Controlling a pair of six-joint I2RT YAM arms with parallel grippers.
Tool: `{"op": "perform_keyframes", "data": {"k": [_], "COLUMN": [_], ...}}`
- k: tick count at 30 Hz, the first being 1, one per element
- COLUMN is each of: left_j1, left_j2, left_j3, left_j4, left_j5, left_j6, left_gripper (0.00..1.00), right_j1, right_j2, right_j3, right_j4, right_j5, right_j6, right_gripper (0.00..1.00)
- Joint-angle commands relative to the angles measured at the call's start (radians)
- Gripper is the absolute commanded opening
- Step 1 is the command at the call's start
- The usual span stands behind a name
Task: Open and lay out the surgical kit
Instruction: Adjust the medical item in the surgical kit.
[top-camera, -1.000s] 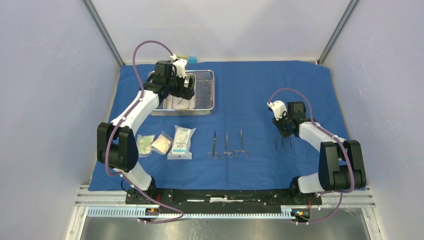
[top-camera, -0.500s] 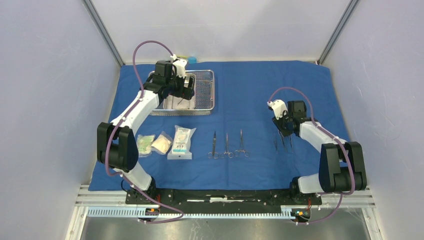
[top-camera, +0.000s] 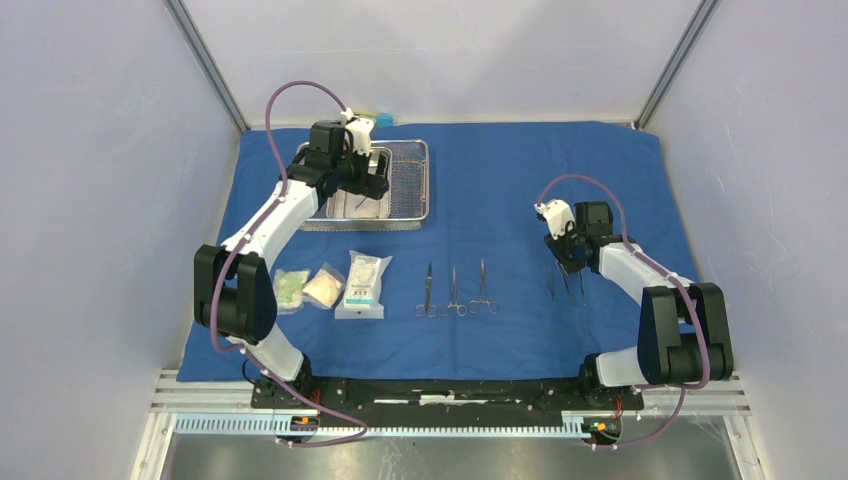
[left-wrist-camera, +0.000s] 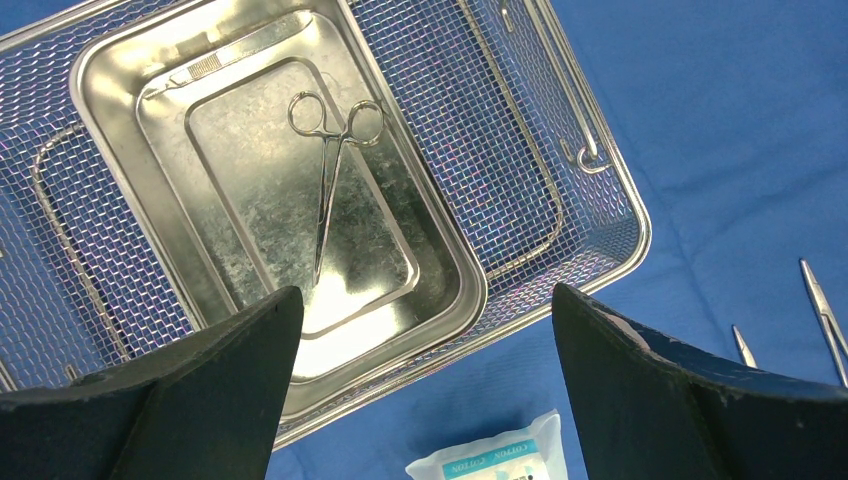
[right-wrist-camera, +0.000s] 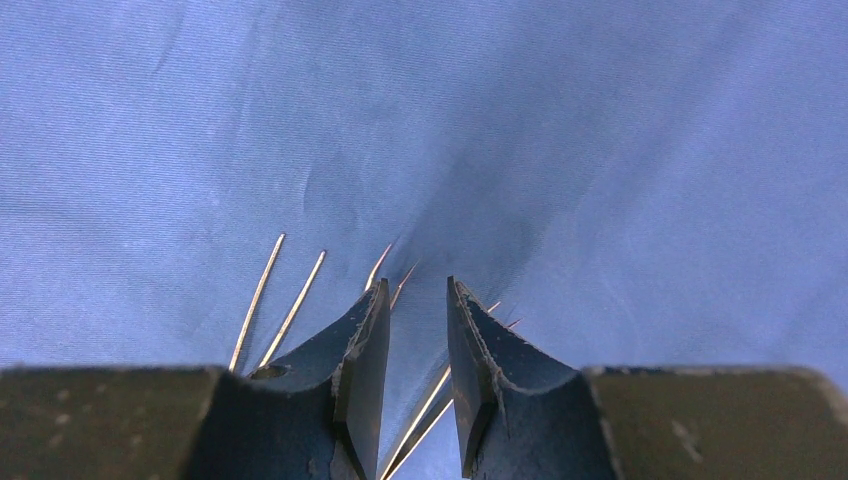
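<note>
The left gripper (left-wrist-camera: 425, 295) hangs wide open and empty above the steel pan (left-wrist-camera: 110, 130) in the wire-mesh basket (left-wrist-camera: 500, 140), where one forceps (left-wrist-camera: 325, 200) lies. The right gripper (right-wrist-camera: 418, 285), jaws narrowly apart, gripping nothing, hovers over slim instruments (right-wrist-camera: 258, 300) on the blue cloth (right-wrist-camera: 620, 150).

I have open cloth (top-camera: 510, 180) between the basket (top-camera: 412, 180) and the right gripper (top-camera: 566, 262). Along the front, packets (top-camera: 362, 285) and a row of instruments (top-camera: 455, 295) sit close together, leaving thin gaps. Under that gripper a fan of instruments (right-wrist-camera: 258, 300), maybe three, blocks a straight descent.
</note>
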Motion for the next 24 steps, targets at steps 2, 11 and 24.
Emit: {"op": "perform_keyframes", "data": {"k": [2,11,24], "left_j1": [0.003,0.003,0.003], "left_j2": [-0.011,-0.011,-0.005], "left_j3": [0.045,0.041,0.041], "left_j4": [-0.003,-0.003,-0.004], "left_j5": [0.023,0.024,0.027], "left_j6": [-0.030,-0.027,-0.028], "left_gripper": [1.00,1.00,1.00], "right_j1": [0.002,0.002,0.003], "right_j2": [0.006,0.004,-0.021], "right_j3": [0.022,0.013,0.046], "right_j4": [0.023,0.026,0.000], "right_j5": [0.019,0.034,-0.005], "right_j6": [0.005,0.005,0.013], "right_gripper": [0.34,0.34,0.35]}}
